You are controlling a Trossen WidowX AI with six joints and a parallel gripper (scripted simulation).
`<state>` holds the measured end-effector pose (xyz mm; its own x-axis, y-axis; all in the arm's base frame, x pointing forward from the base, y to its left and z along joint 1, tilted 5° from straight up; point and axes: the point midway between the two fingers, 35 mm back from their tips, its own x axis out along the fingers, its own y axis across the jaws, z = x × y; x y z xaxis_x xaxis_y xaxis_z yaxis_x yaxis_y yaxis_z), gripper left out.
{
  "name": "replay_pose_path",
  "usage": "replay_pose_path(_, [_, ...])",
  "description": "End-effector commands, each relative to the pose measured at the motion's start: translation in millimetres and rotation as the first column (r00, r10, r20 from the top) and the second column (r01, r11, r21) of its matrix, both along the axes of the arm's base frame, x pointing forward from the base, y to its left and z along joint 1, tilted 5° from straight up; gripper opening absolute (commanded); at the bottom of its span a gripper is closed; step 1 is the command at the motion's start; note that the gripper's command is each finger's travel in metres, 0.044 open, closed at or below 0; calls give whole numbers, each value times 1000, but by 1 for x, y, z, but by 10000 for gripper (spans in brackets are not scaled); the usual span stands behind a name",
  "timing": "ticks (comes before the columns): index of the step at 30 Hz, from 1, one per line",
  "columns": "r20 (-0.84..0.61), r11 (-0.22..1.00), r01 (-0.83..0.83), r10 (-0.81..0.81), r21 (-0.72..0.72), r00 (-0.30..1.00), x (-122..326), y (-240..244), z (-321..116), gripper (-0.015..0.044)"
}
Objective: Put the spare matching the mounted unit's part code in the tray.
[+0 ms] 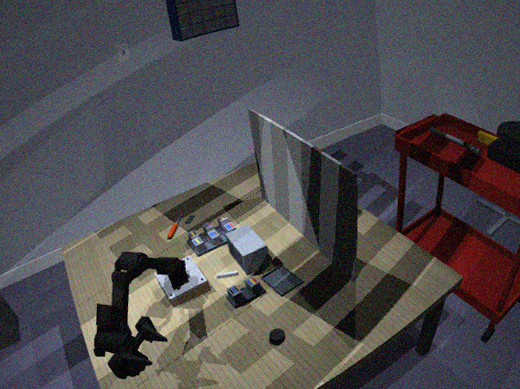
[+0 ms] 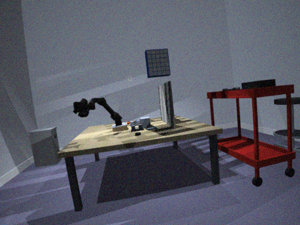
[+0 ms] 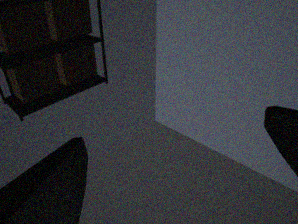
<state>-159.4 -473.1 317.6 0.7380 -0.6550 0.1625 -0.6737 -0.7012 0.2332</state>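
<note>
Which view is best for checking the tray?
Top: the dark, flat tray shows there almost whole, its inside visible, beside the grey box. Exterior gives only a thin, edge-on sliver beside that box. Wrist doesn't show it.

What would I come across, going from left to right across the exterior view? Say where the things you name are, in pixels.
A grey cabinet [image 2: 44, 148], the gripper [image 2: 79, 107], a grey box [image 2: 145, 122] on the table, a striped upright panel [image 2: 168, 104] [image 1: 309, 190], a red cart [image 2: 254, 122] [image 1: 402, 194].
</note>
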Motion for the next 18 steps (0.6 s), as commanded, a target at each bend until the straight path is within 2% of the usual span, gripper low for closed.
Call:
replay_pose_path(1, [0, 1000, 0, 0, 0, 1000, 0, 0, 0, 426])
replay_pose_path(7, [5, 1000, -2, 2, 4, 1000, 1, -1, 0, 440])
replay_pose_path(9, [47, 999, -15, 14, 32, 999, 8, -5, 4, 440])
replay_pose_path(16, [409, 927, -216, 77, 307, 909, 87, -47, 21, 440])
replay_pose_path(18, [448, 909, -258, 91, 328, 889, 111, -43, 31, 440])
